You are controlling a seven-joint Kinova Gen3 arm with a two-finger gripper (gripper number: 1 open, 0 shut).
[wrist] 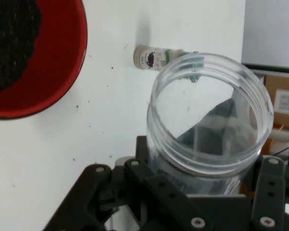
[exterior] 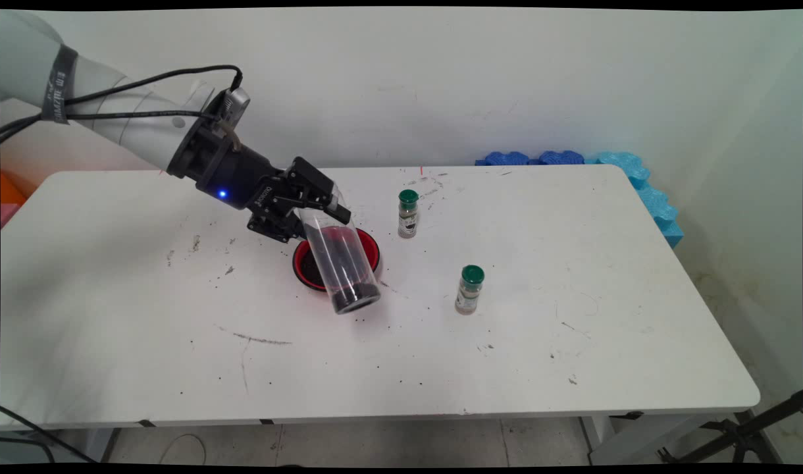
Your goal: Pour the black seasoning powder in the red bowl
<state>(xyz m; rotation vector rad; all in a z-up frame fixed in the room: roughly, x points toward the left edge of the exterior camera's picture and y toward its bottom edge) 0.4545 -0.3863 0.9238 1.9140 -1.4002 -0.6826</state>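
Jar: a clear plastic jar (wrist: pixel 209 125), open mouth toward the camera, clamped between the gripper (wrist: pixel 202 192) fingers.
Bowl: a red bowl (wrist: pixel 48 72) holding dark grains, upper left of the jar.
Spice bottle: a spice bottle (wrist: pixel 154 57) beyond the jar's rim, partly behind it.
Surface: a white table (wrist: pixel 101 125).

Clear jar (exterior: pixel 341 258), dark at its lower end; red bowl (exterior: pixel 372 250); two green-capped bottles (exterior: pixel 408 214); white desk (exterior: pixel 572 342); black claw (exterior: pixel 319 201).
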